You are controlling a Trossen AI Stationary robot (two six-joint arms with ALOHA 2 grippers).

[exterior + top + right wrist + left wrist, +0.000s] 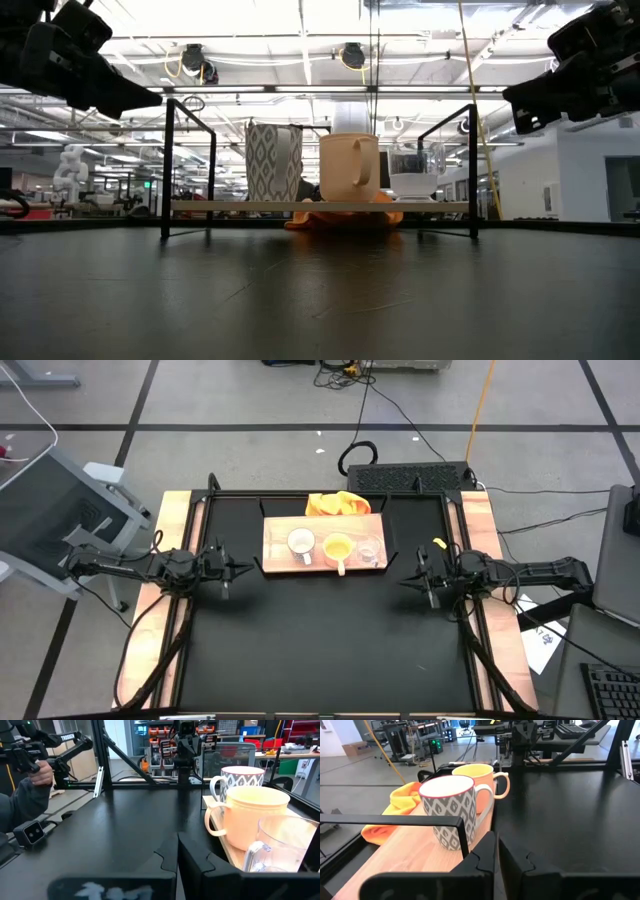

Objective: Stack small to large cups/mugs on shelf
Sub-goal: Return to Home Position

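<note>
A: Room around the shelf (280,530)?
B: Open black table (320,650) in front. Left gripper (243,569) and right gripper (403,581) flank it, apart, jaws pressed together.
A: Cups?
B: White mug (300,543), orange mug (338,547), glass cup (369,550), in a row on it.

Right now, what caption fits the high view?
White mug, yellow mug, glass cup lined up on wooden shelf; left arm, right arm wait beside it.

Patterned mug (452,812) beside orange-yellow mug (485,775), perhaps touching, on wooden shelf (405,862)
</note>
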